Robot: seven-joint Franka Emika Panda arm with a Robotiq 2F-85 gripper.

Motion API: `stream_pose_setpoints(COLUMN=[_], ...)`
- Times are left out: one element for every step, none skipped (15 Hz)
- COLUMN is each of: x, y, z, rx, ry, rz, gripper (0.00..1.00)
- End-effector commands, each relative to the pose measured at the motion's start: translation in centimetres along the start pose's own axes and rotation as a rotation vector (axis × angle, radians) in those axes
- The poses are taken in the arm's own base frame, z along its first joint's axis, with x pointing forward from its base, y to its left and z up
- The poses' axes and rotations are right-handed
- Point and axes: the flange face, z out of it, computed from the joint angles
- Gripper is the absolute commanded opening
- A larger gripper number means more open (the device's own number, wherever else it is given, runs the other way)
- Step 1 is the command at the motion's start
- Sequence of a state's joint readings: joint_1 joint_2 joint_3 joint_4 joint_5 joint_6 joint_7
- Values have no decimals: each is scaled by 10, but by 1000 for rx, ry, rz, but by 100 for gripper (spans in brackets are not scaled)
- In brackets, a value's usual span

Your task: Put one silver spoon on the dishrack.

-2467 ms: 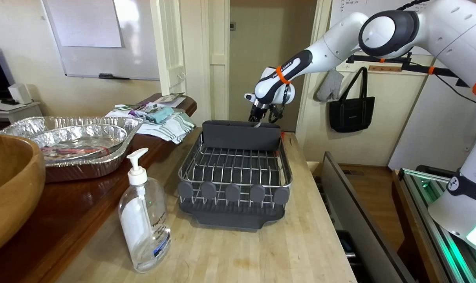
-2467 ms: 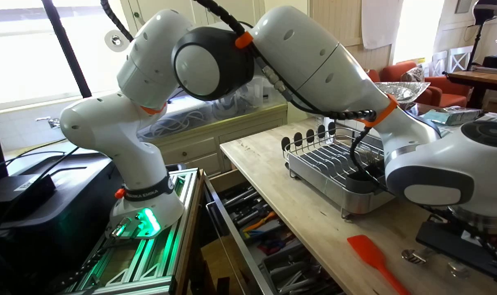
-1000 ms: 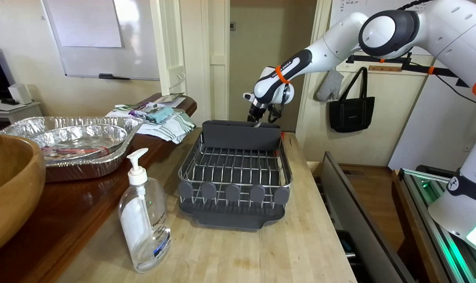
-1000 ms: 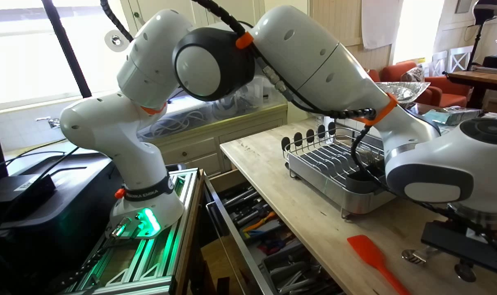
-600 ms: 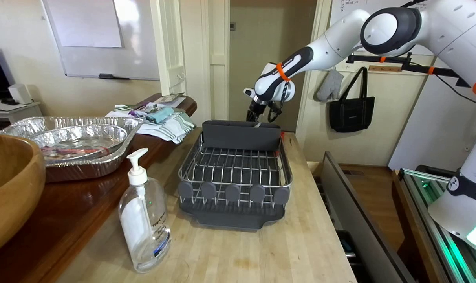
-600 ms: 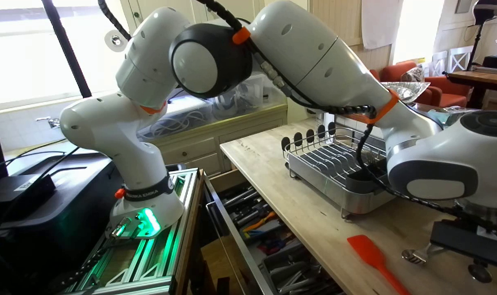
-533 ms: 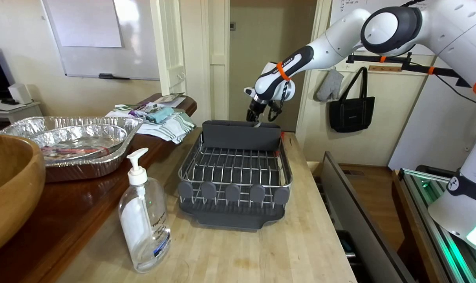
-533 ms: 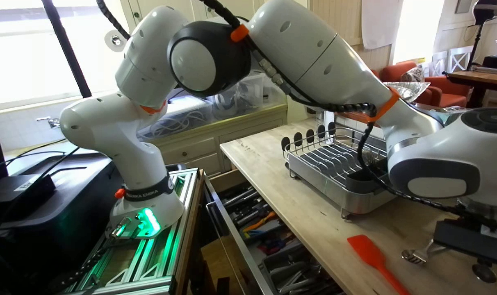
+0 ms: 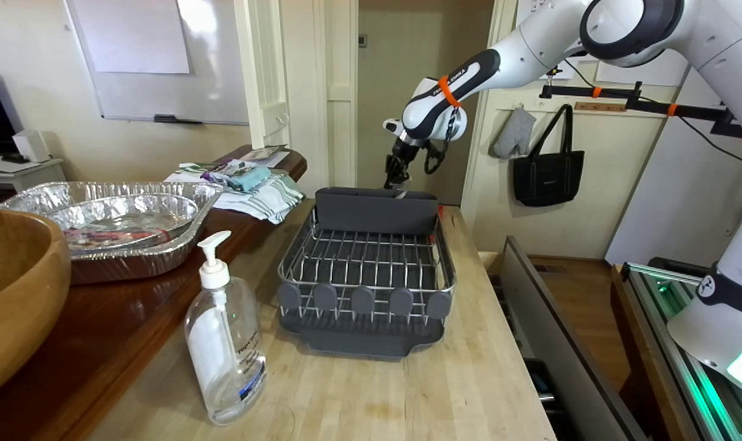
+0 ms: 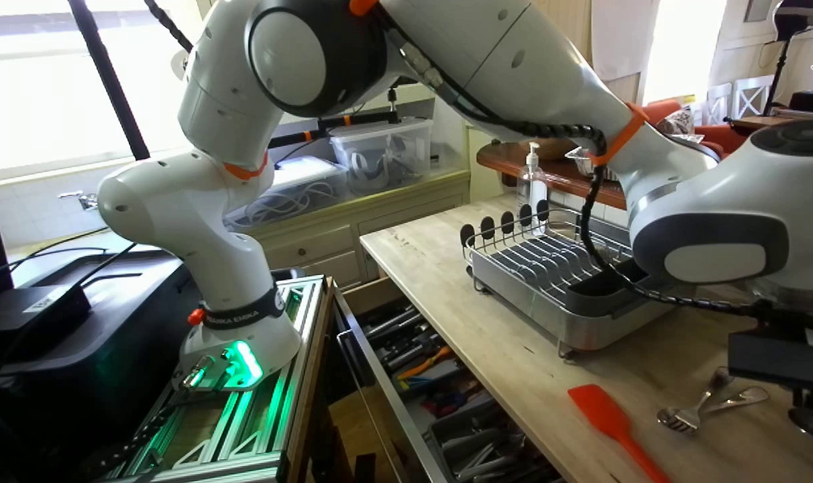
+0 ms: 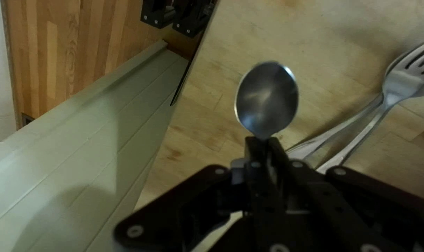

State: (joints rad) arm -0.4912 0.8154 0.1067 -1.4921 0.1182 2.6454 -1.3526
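Observation:
The silver spoon (image 11: 267, 99) sticks out past my fingertips in the wrist view, its bowl in plain sight. My gripper (image 11: 263, 141) is shut on it just below the bowl; most of the handle is hidden between and behind the fingers. In an exterior view the spoon (image 10: 810, 422) hangs under the gripper, above the wooden counter, at the far right. The dishrack (image 10: 587, 330) stands on the counter to the left of the gripper there. From the opposite end, the dishrack (image 9: 362, 334) is in front and my gripper (image 9: 395, 179) shows behind its back wall.
A fork (image 11: 401, 85) lies across another piece of cutlery on the counter, beside the gripper. A red spatula (image 10: 604, 410) lies near the counter's edge. Alongside is a pulled-out drawer (image 10: 393, 402) of utensils. A pump bottle (image 9: 227, 349) stands beyond the rack.
The arm has lifted, and the spoon has risen with it and shifted right in an exterior view. The crossed cutlery on the counter is now less covered by the gripper. The grip stays shut.

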Motion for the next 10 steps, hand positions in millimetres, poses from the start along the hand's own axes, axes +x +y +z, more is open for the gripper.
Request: stream_pose_setpoints(x=[-4,-4,-4,-3,-3,-2,1,4,7,11], y=[-14,-15,-17,-19,-21,-24,-28,-33,-38,-45], z=[-41,-50,-60,-70,-79,-90,-97,-105,-113,-120], rx=[-17,-21,-25,-31,-36,-41,-43,-42,-42,-43], ry=[-60,-76,-94,-112,-129,-146,-160,-173,-186,-200], rz=[-110,-137,-163,-189,-221,-249,-283,-317,-350,-387], gripper=[2,2,2,2,2,2,2,2,2,2])
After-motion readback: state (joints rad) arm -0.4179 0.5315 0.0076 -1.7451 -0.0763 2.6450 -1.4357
